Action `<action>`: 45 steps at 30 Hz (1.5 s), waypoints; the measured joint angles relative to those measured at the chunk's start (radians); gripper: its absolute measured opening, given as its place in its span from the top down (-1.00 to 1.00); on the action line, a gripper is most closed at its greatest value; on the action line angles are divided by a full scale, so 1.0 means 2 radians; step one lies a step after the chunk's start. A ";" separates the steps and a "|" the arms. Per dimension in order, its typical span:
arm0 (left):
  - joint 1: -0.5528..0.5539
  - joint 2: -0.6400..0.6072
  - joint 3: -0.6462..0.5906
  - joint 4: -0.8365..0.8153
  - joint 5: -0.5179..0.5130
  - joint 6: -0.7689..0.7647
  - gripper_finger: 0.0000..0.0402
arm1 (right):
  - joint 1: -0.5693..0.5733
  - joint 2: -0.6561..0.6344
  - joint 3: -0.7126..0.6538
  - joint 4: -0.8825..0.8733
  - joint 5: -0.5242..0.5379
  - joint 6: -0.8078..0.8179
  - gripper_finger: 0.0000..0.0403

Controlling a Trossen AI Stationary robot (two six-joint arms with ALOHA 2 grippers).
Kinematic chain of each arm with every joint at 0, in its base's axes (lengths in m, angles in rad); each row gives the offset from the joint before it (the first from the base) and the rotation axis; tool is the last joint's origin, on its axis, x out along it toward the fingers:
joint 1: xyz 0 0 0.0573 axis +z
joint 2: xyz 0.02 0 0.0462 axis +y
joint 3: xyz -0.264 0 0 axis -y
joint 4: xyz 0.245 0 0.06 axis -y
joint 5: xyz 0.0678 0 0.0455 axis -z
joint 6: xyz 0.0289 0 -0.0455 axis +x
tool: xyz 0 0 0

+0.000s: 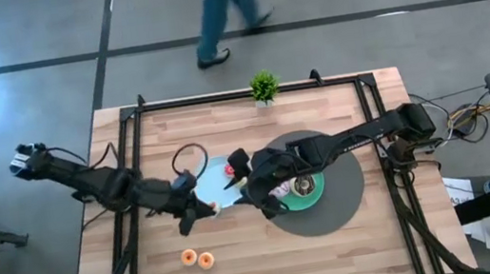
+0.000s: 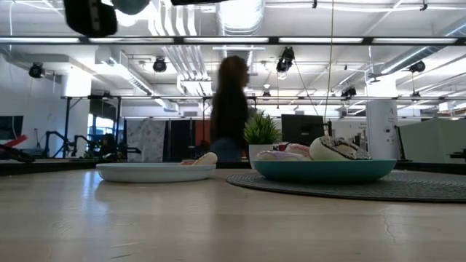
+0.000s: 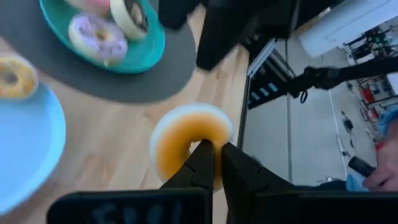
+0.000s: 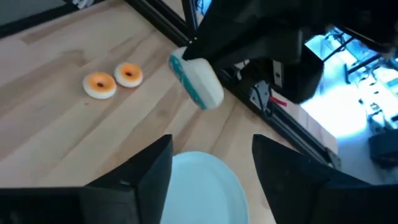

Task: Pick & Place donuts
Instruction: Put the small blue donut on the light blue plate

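An orange-iced donut [image 3: 186, 143] with a teal underside hangs above the wooden table, and my left gripper [image 3: 214, 163] is shut on it, near the light-blue plate [image 1: 218, 181]. From the right wrist view that donut [image 4: 198, 82] shows edge-on. My right gripper [image 4: 211, 168] stands open over the light-blue plate [image 4: 202, 186], with nothing between its fingers. A small yellow donut [image 3: 12, 76] lies on that plate. Larger iced donuts [image 3: 96, 37] lie on the green plate [image 1: 316, 194]. Two small orange donuts [image 1: 197, 258] lie flat on the table near its front edge. My left gripper pinches the orange donut's ring at the part nearest the gripper [image 3: 202, 146], between its two fingers. The fingers slant downward at it. The donut is lifted clear of the table, its iced face turned toward the wrist.
The green plate stands on a round dark mat [image 1: 346, 209] right of centre. A small potted plant [image 1: 264, 86] stands at the far edge. A black frame [image 1: 131, 143] runs along the table's sides. A person [image 1: 228, 14] walks beyond the far edge.
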 joint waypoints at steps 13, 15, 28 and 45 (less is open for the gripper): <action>0.109 0.027 0.000 0.032 0.123 0.044 1.00 | -0.002 0.000 0.000 0.005 0.000 -0.045 -0.10; 0.113 0.033 0.000 0.042 0.132 0.044 1.00 | -0.004 0.000 0.000 0.005 0.000 -0.046 -0.07; 0.114 0.035 0.000 0.076 0.134 0.045 1.00 | -0.010 0.011 0.000 0.001 -0.002 -0.057 0.24; 0.117 0.036 0.000 0.050 0.128 0.043 1.00 | -0.010 0.011 0.000 0.000 0.000 -0.055 0.55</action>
